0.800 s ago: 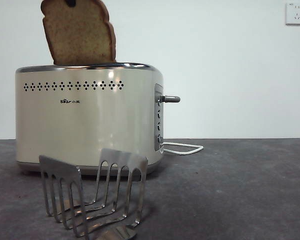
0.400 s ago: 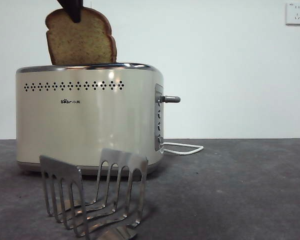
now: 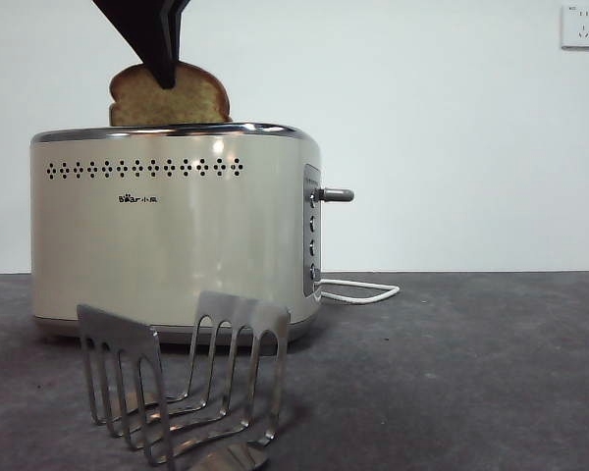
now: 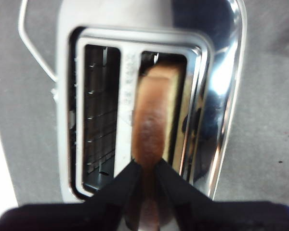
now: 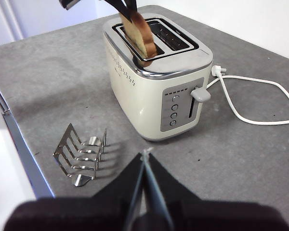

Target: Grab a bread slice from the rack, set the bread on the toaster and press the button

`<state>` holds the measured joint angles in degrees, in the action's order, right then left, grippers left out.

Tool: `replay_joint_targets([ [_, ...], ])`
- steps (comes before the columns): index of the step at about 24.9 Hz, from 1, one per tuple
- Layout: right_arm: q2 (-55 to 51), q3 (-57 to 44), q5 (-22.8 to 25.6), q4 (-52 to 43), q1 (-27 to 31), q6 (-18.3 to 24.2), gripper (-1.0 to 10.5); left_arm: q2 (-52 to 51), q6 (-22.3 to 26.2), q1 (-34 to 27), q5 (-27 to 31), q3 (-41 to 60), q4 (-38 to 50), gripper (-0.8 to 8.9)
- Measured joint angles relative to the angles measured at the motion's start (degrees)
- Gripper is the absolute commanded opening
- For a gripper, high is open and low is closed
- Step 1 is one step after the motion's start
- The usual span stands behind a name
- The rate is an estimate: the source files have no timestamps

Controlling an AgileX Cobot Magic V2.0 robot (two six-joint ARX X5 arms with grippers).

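Bread (image 3: 182,98) sits partway down one toaster (image 3: 177,235) slot at upper left of the front frame, top crust pinched by the left gripper (image 4: 145,169). Right gripper (image 5: 145,161), fingers pressed together, hangs at lower centre of its view, near the rack (image 5: 82,154); button (image 3: 336,194) up.

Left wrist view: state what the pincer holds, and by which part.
The left pincer grips the thick brown-crusted bread slice by its top crust edge, partway into the cream boxy toaster's slot.
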<state>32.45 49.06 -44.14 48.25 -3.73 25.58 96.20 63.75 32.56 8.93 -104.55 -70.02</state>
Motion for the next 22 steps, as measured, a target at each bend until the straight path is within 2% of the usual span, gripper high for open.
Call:
replay_joint_targets([
  [2, 0.0, 0.0, 0.0, 0.2, 0.0, 0.0, 0.0, 0.3, 0.0, 0.0, -0.1, 0.0, 0.1, 0.09],
  [3, 0.0, 0.0, 0.0, 0.2, 0.0, 0.0, 0.0, 0.4, 0.0, 0.0, -0.1, 0.0, 0.1, 0.45],
  [6, 0.0, 0.0, 0.0, 0.2, 0.0, 0.0, 0.0, 0.4, -0.4, -0.1, -0.1, 0.0, 0.1, 2.53],
  [8, 0.0, 0.0, 0.0, 0.2, 0.0, 0.0, 0.0, 0.4, -0.7, -0.2, -0.1, 0.0, 0.4, 3.26],
  [16, 0.3, 0.0, 0.0, 0.2, 0.0, 0.0, 0.0, 0.0, -2.8, -0.2, 2.9, 0.0, 2.2, 3.24],
  [22, 2.5, 0.0, 0.0, 3.9, 0.0, -0.3, 0.0, -5.9, -4.0, -0.2, 3.0, 0.1, 2.3, 3.23],
])
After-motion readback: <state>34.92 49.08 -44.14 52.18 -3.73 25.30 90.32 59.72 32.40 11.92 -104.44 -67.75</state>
